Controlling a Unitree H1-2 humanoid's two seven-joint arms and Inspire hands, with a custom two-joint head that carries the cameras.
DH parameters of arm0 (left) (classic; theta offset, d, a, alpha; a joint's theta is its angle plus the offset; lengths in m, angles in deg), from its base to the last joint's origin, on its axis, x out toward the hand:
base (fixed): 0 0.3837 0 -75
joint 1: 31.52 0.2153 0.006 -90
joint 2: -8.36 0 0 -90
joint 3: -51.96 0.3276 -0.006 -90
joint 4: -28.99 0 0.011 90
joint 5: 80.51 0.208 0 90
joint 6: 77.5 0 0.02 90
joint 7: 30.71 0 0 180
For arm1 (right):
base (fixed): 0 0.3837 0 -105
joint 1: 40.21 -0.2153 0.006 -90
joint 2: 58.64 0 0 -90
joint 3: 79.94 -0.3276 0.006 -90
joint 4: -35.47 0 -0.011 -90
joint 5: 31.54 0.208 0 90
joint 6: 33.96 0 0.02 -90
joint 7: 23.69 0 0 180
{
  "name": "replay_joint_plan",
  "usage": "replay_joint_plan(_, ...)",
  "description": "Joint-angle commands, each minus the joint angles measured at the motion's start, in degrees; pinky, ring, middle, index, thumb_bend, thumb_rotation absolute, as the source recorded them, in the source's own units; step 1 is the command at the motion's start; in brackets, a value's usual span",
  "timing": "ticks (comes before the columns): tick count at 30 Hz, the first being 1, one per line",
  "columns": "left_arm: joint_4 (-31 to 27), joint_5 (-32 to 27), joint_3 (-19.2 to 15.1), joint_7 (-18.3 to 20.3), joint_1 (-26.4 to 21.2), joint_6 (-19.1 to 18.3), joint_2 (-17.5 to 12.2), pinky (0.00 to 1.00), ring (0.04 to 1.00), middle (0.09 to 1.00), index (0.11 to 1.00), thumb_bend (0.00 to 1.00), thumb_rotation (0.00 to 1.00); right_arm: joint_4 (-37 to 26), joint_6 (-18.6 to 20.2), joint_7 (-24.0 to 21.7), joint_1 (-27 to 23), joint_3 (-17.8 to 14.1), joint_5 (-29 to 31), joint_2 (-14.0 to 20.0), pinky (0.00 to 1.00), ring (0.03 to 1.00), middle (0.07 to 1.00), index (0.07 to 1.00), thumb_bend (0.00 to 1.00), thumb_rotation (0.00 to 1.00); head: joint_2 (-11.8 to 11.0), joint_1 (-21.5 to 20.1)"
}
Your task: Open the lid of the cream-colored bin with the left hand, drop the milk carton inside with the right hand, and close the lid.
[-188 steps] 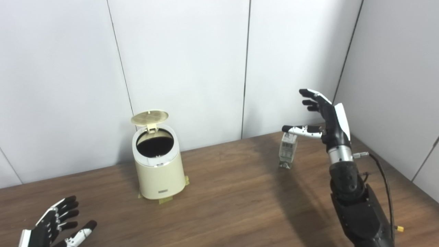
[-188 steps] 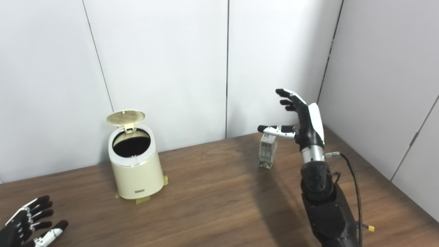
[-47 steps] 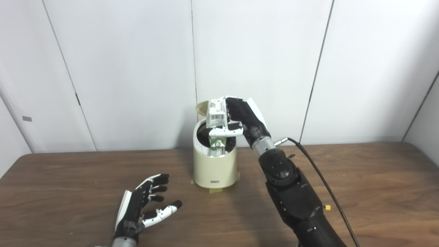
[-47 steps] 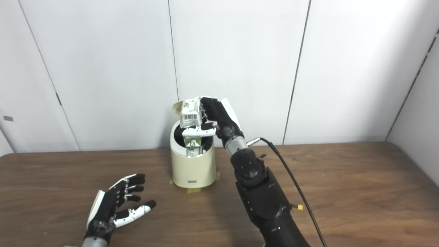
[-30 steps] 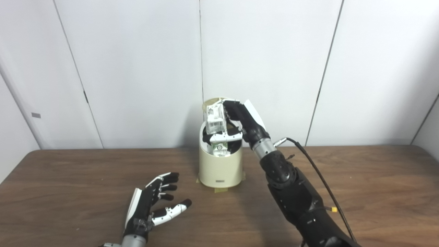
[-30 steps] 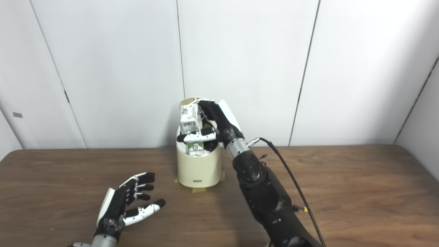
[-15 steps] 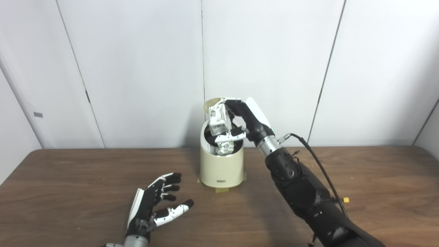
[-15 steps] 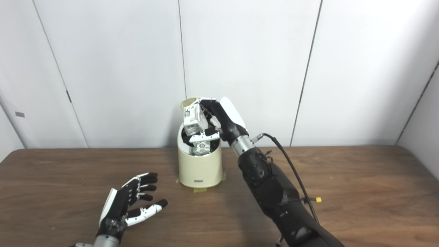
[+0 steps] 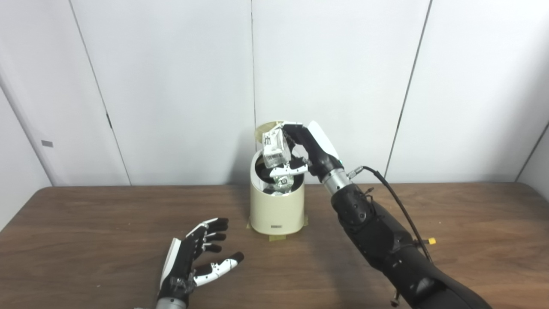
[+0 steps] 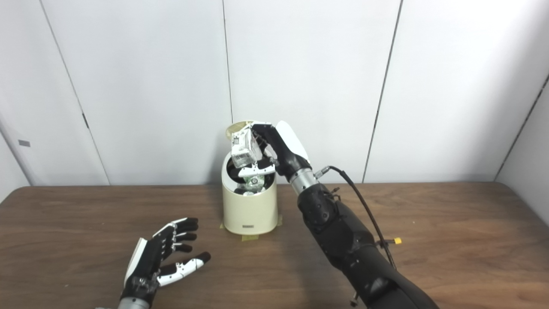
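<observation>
Above the open bin (image 9: 276,210), the right robot hand (image 9: 306,148) now tips the clamped milk carton (image 9: 274,150) further toward the mouth, so release seems close; the left robot hand (image 9: 193,264) hovers spread and empty above the table (image 9: 85,240).

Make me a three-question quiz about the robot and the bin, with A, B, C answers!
1. Where is the milk carton?
A. Flat on the table
B. Held above the bin's opening
C. Behind the left hand

2. What colour is the bin?
A. Cream
B. Red
C. Blue

3. How is the bin's lid?
A. Shut
B. Lying on the table
C. Raised open

Answers:
1 B: the right hand grips the carton just over the dark opening.
2 A: its wall is pale cream.
3 C: the lid stands up behind the opening, while the left hand rests open above the table.
</observation>
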Motion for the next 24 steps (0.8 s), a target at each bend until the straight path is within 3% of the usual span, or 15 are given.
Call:
replay_joint_plan(1,-1.4,0.6,0.4,-0.3,0.4,0.3,0.6,0.65,0.733,0.773,0.758,0.70,0.11,-0.6,-1.9,1.5,-4.5,-0.1,1.0,-0.2,0.35,0.402,0.485,0.533,0.50,0.00,0.2,0.2)
replay_joint_plan(24,-2.7,0.4,0.5,-0.3,0.9,-0.9,1.6,0.60,0.717,0.767,0.759,0.71,0.11,3.6,-1.9,4.7,-4.9,2.2,2.0,-2.5,0.35,0.402,0.488,0.528,0.50,0.00,0.7,1.3)
